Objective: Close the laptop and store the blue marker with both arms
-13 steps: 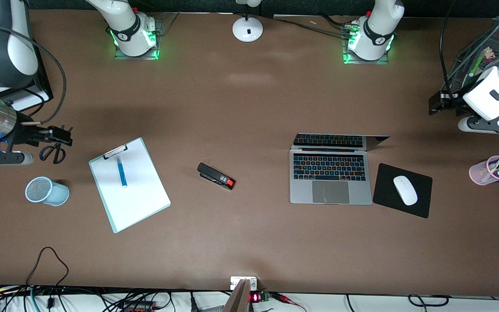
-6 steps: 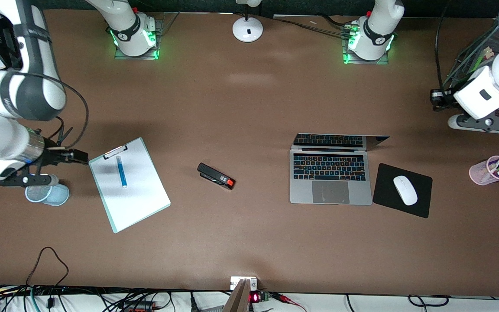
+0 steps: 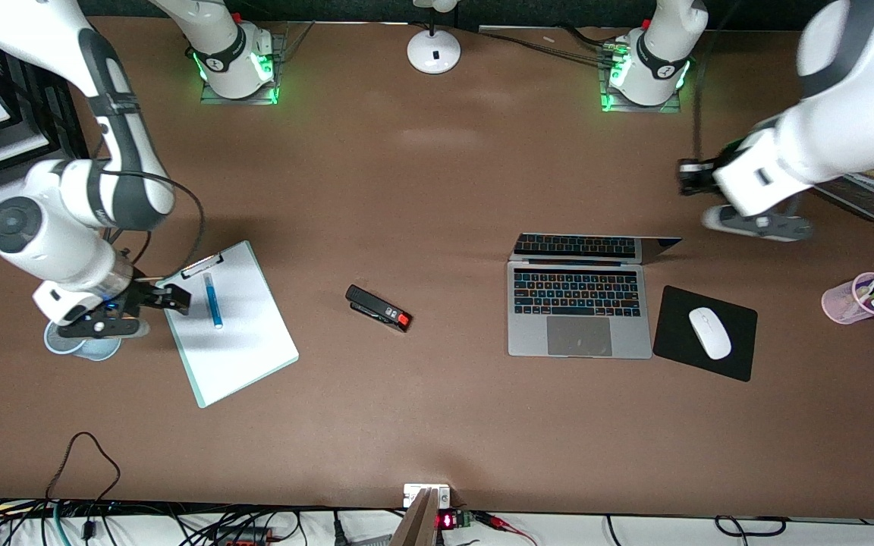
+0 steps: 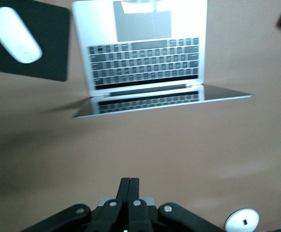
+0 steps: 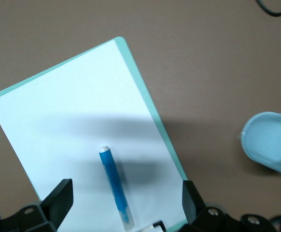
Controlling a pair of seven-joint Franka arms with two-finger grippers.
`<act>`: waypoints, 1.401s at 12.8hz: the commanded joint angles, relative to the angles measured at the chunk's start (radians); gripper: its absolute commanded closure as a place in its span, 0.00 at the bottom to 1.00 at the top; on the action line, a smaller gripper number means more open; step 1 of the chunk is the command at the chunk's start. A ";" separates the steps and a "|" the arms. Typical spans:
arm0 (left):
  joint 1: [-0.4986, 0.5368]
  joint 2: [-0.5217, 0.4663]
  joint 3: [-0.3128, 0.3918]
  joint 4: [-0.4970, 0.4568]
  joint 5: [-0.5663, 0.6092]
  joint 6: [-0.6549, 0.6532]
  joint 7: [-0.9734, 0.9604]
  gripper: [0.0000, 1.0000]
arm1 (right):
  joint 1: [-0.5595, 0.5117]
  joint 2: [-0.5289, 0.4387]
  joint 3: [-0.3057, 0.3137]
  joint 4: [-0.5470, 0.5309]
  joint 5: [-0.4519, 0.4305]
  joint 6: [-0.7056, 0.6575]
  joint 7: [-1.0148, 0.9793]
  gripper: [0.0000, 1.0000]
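Note:
The laptop stands open on the table, its lid leaning back; the left wrist view shows its keyboard and screen. The blue marker lies on a white clipboard. My right gripper is open over the clipboard's edge beside the marker. In the right wrist view the marker lies between its spread fingers. My left gripper is shut and empty, up over the table toward the left arm's end from the laptop lid; its closed fingertips show in the left wrist view.
A black stapler lies between the clipboard and the laptop. A white mouse sits on a black mouse pad. A pink cup holds mixed markers. A light-blue mesh cup is partly under my right hand. A lamp base stands between the arm bases.
My right arm has swung in from the table's end to the clipboard edge beside the marker. My left arm has moved from the wire rack toward the laptop lid.

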 commanded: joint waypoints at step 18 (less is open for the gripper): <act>0.004 -0.052 -0.130 -0.485 -0.004 0.586 -0.043 1.00 | 0.037 0.191 0.012 0.012 0.002 0.160 -0.293 0.00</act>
